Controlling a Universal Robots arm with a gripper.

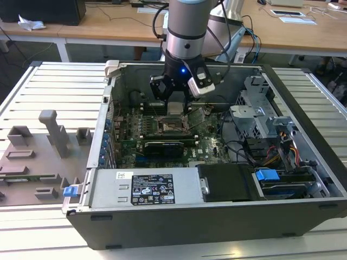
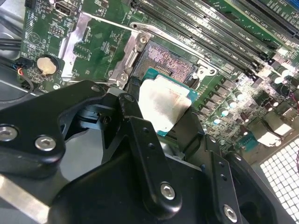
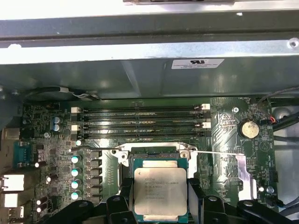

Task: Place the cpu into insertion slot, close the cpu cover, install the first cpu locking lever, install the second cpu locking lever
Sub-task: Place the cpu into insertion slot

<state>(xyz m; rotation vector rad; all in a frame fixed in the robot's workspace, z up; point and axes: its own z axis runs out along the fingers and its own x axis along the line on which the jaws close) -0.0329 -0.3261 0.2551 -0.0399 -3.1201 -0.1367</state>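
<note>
1. The claw (image 1: 175, 103), at the end of the Universal Robots arm (image 1: 187, 27), hangs inside the open computer case (image 1: 217, 216), which lies on its side on the slatted desk (image 1: 54, 81).
2. The claw is clamped on the cpu (image 2: 163, 105). Its black fingers (image 2: 189, 130) press against two opposite edges of the chip, and the pale metal top faces away from the board.
3. The insertion slot (image 2: 170, 63) lies directly beneath the claw, and its dark contact field is uncovered. The cpu is not seated. In the exterior view it rides above the socket, and in the first wrist view it hides most of the socket, and in the second it overlaps only the socket's edge on the claw's side.
4. The cpu cover (image 2: 70, 56) is swung open and lies off the slot, just beside the claw. Green board shows through its central window.
5. The long memory slots (image 3: 140, 123) run in parallel rows beyond the slot, on the far side from the claw.
6. A round coin cell (image 3: 248, 129) sits on the circuit board, past the open cover and well apart from the claw.
7. The labelled power supply (image 1: 146, 187) lies along the case wall nearest the exterior camera, well clear of the claw.
8. A grey fixture tray (image 1: 32, 157) rests on the desk outside the case, towards the exterior view's left.
</note>
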